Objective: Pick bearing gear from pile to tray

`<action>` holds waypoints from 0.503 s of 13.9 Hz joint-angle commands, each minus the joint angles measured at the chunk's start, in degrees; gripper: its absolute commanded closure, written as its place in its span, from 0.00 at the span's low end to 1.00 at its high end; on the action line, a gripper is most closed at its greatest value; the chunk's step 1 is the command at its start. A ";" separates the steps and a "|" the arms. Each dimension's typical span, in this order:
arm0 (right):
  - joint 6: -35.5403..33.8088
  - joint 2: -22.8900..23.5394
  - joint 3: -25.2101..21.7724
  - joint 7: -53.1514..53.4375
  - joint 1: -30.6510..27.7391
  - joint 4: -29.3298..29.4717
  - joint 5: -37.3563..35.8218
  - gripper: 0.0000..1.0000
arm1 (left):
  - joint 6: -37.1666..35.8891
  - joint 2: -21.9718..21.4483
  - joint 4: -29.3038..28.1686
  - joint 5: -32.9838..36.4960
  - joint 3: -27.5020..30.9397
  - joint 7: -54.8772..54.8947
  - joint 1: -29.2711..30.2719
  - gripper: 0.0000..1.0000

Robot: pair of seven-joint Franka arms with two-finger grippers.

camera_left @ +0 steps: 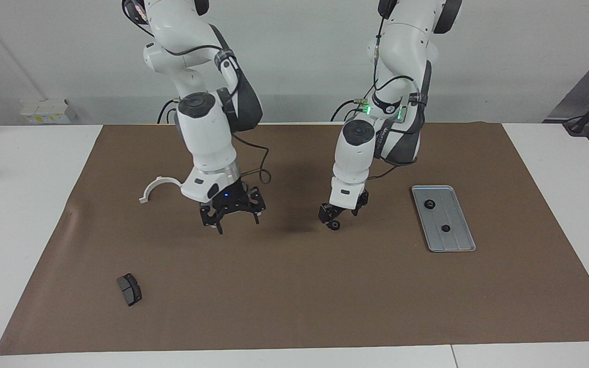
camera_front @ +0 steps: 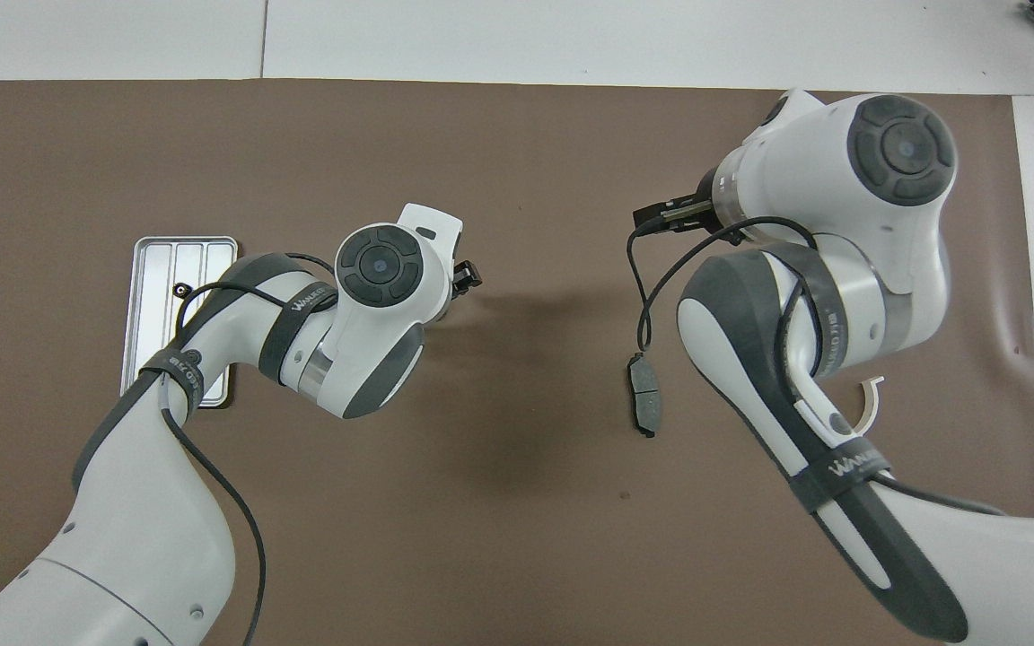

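Three bearing gears in view, catalogued on a dial laid over the brown mat [camera_left: 294, 306] as the facing view shows it, twelve toward the robots.

1–2. Tray gear A [camera_left: 429, 204] and tray gear B [camera_left: 446, 228]: both lie in the tray [camera_left: 457, 241] at three o'clock, apart from each other on its grooved floor. Judged already delivered.

3. Loose gear [camera_left: 335, 225]: on the mat just off centre toward two o'clock, at the tray's nine o'clock and well apart from it. The left gripper [camera_left: 337, 217] is low right over it, jaws released and grasping nothing. Judged lined up to pinch the gear for the carry to the tray. Whether a fingertip touches it cannot be told.

4. Right gripper [camera_left: 235, 223]: released, empty, hanging over the mat toward ten o'clock. Judged to be moving out of the left arm's way.

5. Non-task parts, left lying because they are not wanted:
- White half-ring bracket [camera_left: 159, 186], farther out at ten o'clock.
- Brake pad one [camera_left: 129, 289], at eight o'clock.
- Brake pad two [camera_front: 644, 405], seen only from overhead, beside the right arm.
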 commanded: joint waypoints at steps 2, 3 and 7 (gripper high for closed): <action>-10.58 -6.31 0.73 -0.90 -6.15 -1.21 -0.03 0.00 | 2.37 -0.66 -3.84 1.52 0.93 -2.55 -1.61 0.00; -13.75 -7.98 0.73 -0.82 -7.20 -1.30 0.06 0.00 | 2.29 -0.66 -3.85 1.52 0.92 -3.33 -1.61 0.00; -23.78 -14.49 0.64 -0.55 -11.51 -1.21 -0.03 0.00 | 2.64 -0.92 -4.47 1.52 0.84 -3.69 -1.44 0.38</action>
